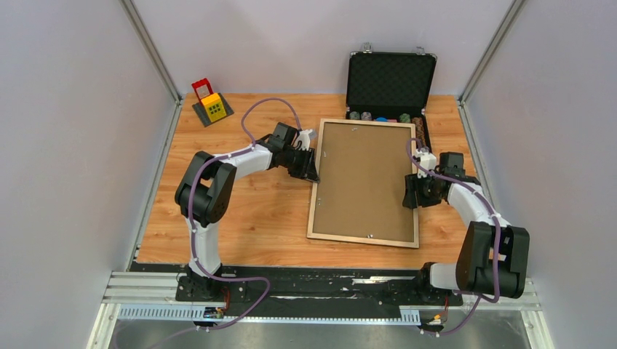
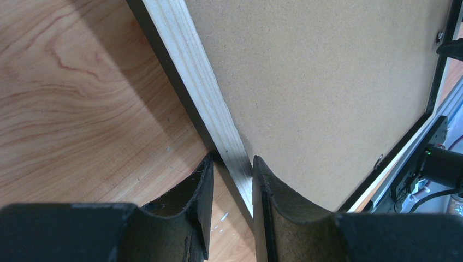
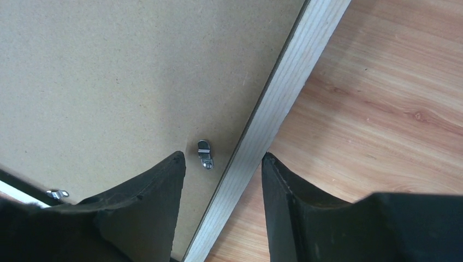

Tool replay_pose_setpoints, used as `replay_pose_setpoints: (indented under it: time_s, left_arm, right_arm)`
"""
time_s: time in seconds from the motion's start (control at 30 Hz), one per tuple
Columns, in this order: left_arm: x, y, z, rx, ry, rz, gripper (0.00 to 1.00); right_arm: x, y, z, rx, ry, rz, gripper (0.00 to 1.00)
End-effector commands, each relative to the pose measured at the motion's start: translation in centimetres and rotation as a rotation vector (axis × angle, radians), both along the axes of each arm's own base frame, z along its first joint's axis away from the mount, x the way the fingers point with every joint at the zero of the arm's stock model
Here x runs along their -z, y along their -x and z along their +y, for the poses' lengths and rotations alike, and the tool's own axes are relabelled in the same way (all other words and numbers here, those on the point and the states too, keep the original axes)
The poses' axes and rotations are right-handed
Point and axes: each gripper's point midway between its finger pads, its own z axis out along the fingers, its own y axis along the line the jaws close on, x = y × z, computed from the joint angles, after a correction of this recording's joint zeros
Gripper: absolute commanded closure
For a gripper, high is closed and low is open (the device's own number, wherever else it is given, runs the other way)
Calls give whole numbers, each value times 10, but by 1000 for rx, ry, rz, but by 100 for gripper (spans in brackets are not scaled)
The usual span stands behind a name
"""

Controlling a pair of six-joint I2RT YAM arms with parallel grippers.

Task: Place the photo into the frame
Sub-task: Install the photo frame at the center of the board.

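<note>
1. The large rectangular frame of thin pale-wood rails (image 1: 362,239) lies back-up on the wooden table (image 1: 247,211), with a plain brown backing board (image 1: 367,178) inside it.
2. The left end effector (image 2: 232,164) is clenched on its left rail.
3. The right end effector (image 3: 223,157) straddles the right rail, released.

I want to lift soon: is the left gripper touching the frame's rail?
Touching. The left wrist view shows the fingers of the left gripper pinching the frame by its pale rail, one on each side, with no gap visible.
</note>
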Motion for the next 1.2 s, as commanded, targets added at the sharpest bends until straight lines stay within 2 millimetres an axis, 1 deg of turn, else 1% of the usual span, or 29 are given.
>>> replay_pose_setpoints:
  time_s: [0.0,0.23,0.63,0.87,1.17]
  left_arm:
    - [-18,5,-10,45,33,-30,100]
    - [-18,5,-10,47,36,-28,100]
    - [-20,5,-10,48,37,-32,100]
    - [-21,5,-10,48,39,-33,100]
    - [-22,4,-10,46,40,-33,100]
  right_arm:
    - [-3,-11,1,-18,18,-40,49]
    - [-3,-13,-2,-8,35,-45,53]
    - [-3,-14,-6,-10,58,-60,65]
    - [-4,-12,-7,-15,64,-65,69]
    - [-5,-11,-9,-15,67,-73,71]
